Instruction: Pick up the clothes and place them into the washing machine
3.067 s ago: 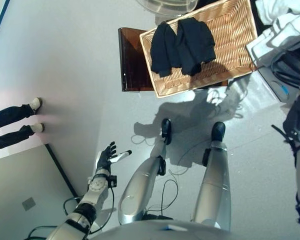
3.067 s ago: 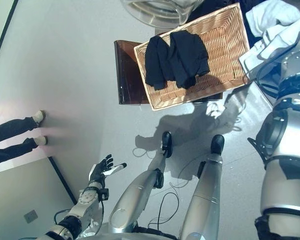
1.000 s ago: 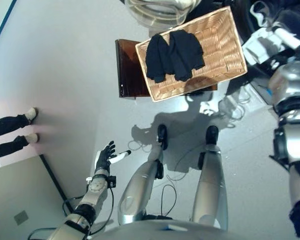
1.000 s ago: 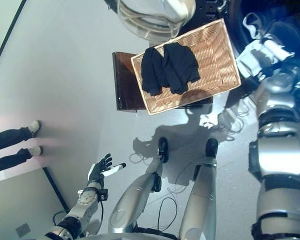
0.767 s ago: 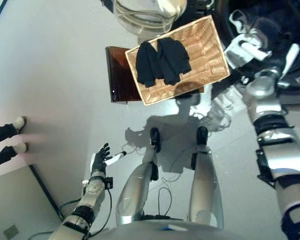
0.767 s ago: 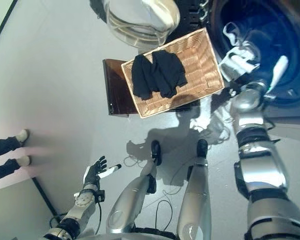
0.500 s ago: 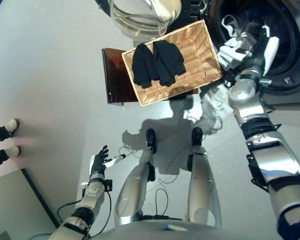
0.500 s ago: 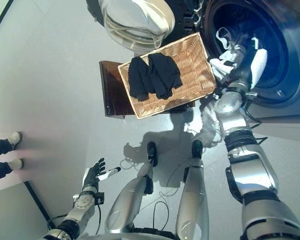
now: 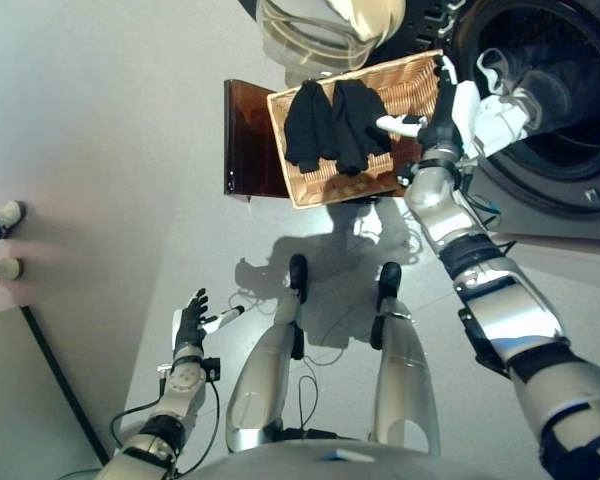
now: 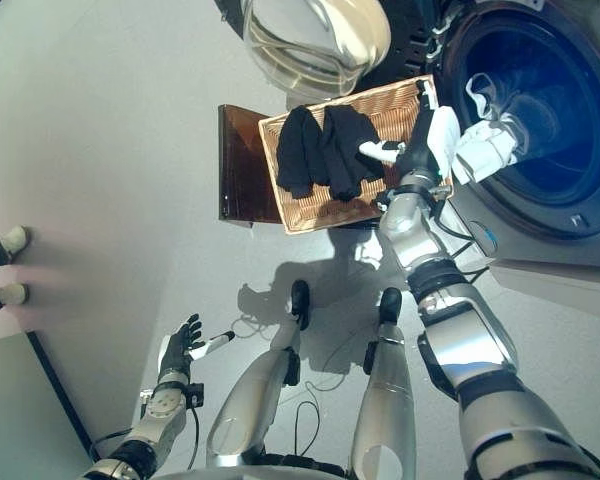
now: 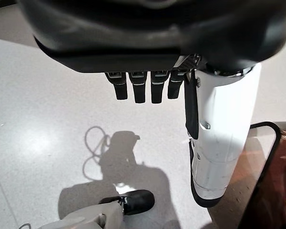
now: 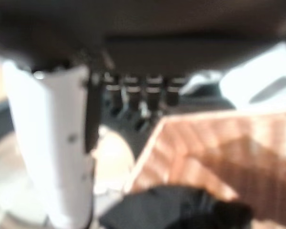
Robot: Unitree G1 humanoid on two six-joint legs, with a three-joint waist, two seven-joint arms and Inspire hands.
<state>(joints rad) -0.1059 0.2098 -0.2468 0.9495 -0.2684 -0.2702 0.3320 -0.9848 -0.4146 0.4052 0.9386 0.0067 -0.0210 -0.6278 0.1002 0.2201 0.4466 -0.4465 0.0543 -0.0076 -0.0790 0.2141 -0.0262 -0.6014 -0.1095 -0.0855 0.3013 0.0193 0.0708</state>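
Note:
Black clothes (image 9: 335,125) lie spread in the left half of the shallow wicker basket (image 9: 410,75), which rests on a dark brown box (image 9: 245,140). My right hand (image 9: 442,108) hovers over the basket's right end, open and empty, its white-covered thumb pointing toward the clothes. Its wrist view shows the black clothes (image 12: 181,210) just past the straight fingers (image 12: 138,93). A white cloth (image 9: 505,105) hangs at the mouth of the washing machine drum (image 9: 570,60). My left hand (image 9: 190,320) is open and idle low at my left side, above the floor.
The machine's round glass door (image 9: 320,25) stands open behind the basket. A person's shoes (image 9: 2,215) show at the far left on the grey floor (image 9: 110,120).
My right hand has swung from the drum mouth over to the basket, leaving the white cloth at the drum. The camera has shifted too. My left hand has stayed in place.

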